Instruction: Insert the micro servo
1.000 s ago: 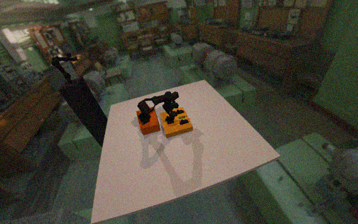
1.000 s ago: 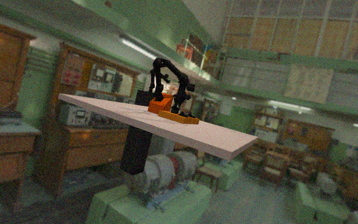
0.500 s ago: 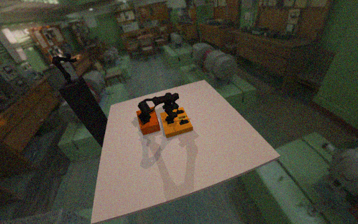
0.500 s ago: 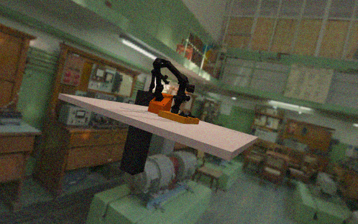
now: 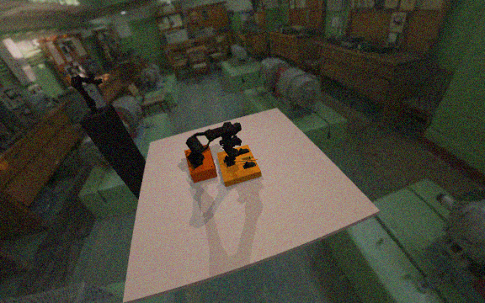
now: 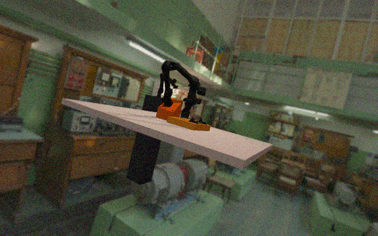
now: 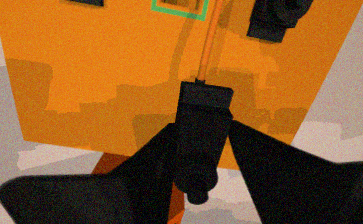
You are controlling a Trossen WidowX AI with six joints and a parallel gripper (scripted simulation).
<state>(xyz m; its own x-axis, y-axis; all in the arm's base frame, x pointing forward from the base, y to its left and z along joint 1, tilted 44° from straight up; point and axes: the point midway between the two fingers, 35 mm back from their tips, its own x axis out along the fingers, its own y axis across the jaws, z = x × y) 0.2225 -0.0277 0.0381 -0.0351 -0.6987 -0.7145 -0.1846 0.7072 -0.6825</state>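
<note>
The loose black micro servo lies over the near part of the orange deck, its shaft end toward the bottom of the wrist view. My gripper is low at the deck, its two fingertips against the servo's sides, shut on it. The orange cable runs from the servo's far end to the top of the wrist view, passing right of the pocket's green outline. The pocket is mostly cut off there. The servo's underside is hidden.
One fitted black servo stands right of the pocket in the wrist view; part of another shows at its left. The arm's red-orange base block stands beside the deck on the pale table.
</note>
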